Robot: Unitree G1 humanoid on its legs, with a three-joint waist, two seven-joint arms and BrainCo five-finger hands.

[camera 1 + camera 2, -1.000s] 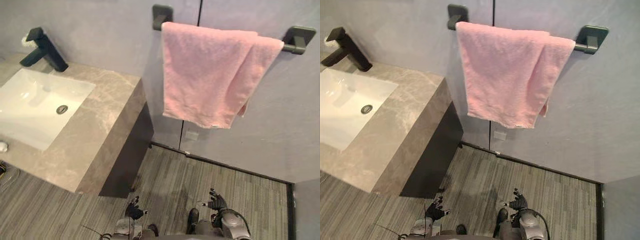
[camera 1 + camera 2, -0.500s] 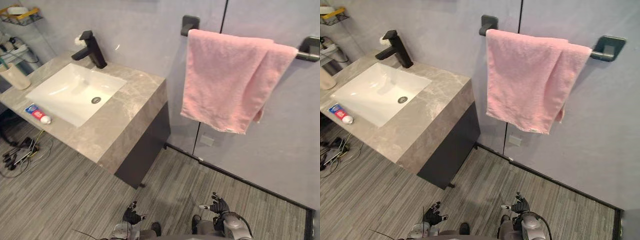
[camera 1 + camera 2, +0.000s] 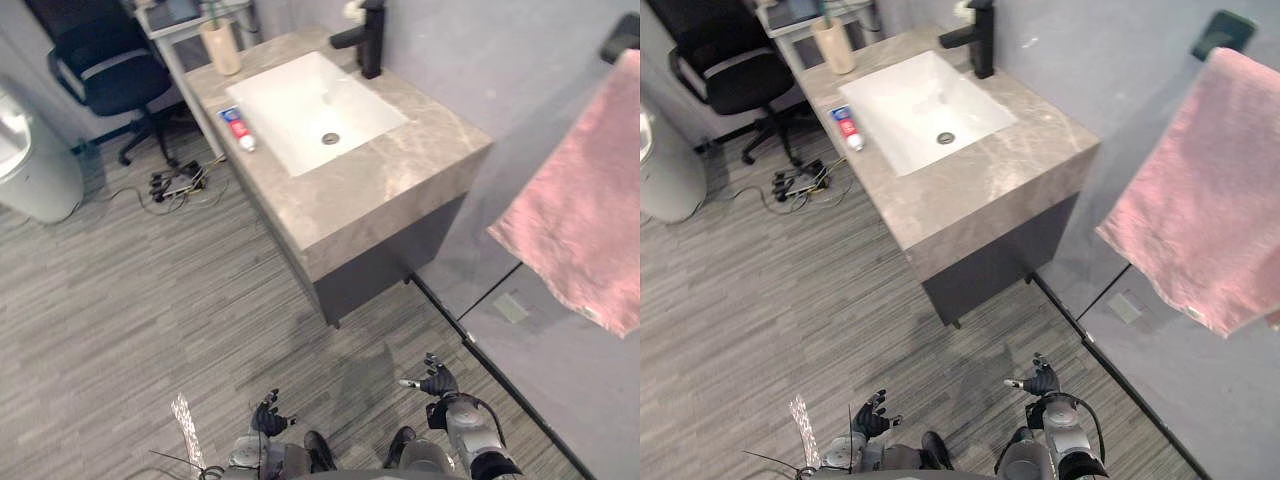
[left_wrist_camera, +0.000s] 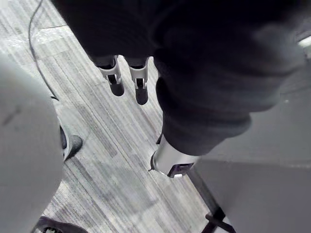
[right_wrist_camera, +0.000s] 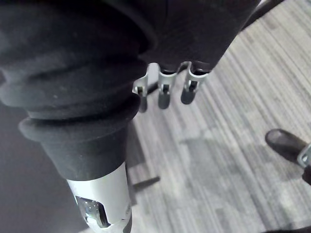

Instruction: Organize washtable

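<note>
The washtable is a grey marble block with a white sink set into it and a black faucet at the back. A toothpaste tube lies on the counter beside the sink. A beige cup stands at the counter's far corner. Both hands hang low over the floor, far from the washtable. My left hand and my right hand are open and hold nothing; their fingers show relaxed in the wrist views.
A pink towel hangs on the wall to the right of the washtable. A black office chair stands at the back left, a white rounded toilet at the left edge. Loose cables lie on the striped floor by the washtable.
The camera has swung left: the washtable now sits at top centre and the towel at the right edge. A chair, a toilet and a cup have come into view. Both hands stay low.
</note>
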